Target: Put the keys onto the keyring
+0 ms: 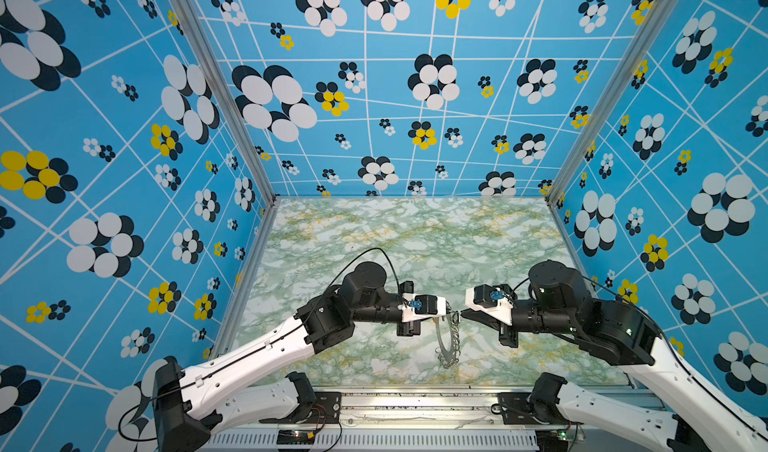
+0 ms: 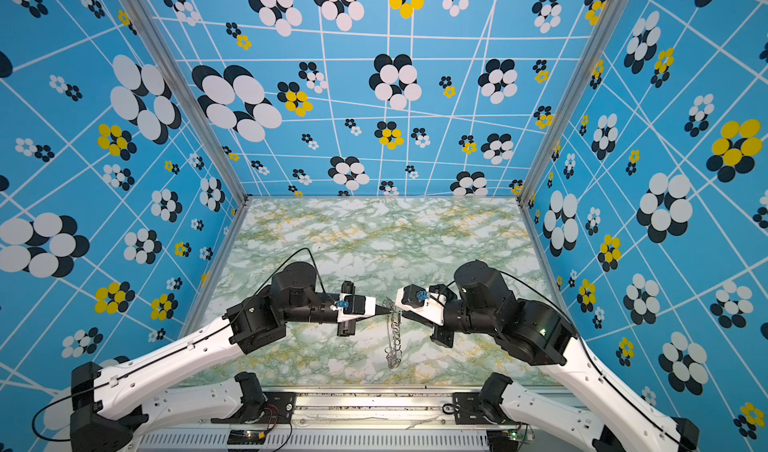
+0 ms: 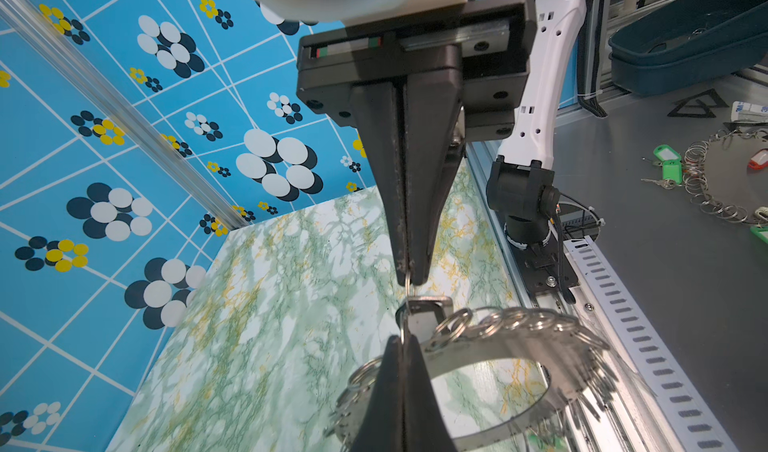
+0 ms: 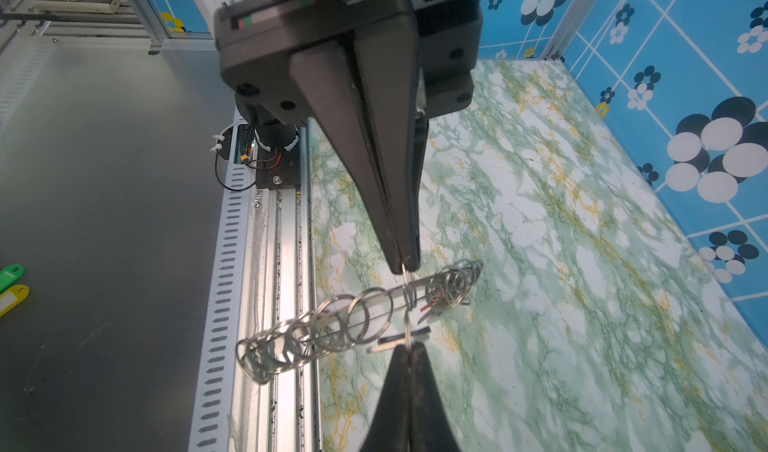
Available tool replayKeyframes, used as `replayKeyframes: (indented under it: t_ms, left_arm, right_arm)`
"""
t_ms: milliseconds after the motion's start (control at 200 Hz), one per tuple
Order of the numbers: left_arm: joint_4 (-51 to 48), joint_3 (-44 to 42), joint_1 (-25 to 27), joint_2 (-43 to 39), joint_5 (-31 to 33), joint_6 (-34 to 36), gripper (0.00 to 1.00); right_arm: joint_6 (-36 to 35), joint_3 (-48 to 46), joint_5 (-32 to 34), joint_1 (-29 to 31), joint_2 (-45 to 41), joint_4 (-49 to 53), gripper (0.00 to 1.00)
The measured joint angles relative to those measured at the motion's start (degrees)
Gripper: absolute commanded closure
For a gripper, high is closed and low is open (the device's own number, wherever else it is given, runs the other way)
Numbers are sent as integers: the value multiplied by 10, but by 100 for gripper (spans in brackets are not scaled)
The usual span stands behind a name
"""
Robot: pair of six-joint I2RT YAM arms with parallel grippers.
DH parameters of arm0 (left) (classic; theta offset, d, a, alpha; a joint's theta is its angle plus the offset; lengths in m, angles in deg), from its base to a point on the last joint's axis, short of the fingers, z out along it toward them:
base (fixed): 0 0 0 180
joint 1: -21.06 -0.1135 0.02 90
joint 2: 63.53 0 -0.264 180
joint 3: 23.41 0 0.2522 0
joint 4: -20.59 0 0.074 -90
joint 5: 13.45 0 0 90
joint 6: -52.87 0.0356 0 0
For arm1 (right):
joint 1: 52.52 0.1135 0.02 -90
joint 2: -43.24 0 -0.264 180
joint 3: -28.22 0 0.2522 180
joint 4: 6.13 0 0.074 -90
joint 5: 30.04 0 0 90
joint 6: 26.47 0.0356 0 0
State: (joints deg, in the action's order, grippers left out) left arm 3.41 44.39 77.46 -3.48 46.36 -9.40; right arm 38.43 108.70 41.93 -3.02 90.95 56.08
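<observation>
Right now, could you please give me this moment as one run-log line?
left gripper: shut on keyring loop | right gripper: shut on keyring loop | keyring: suspended between both grippers

No legible text, labels, or numbers

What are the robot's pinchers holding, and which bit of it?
Both hold the keyring. The left gripper and the right gripper each pinch its loop-lined outer edge.

I work in a robotics lab cell: aluminium posts [image 1: 223, 92], printed flower walls [image 1: 374, 109], marble-patterned desk [image 1: 374, 238], slotted cable duct [image 1: 374, 441].
</observation>
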Motion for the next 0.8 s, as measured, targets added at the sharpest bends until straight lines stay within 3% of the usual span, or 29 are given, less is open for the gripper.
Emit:
replayKeyframes:
  t_ms: [800]
  left_arm:
    - [-12, 0, 7, -4, 2, 9, 100]
  right_arm:
    - [-9, 2, -17, 0, 4, 7, 100]
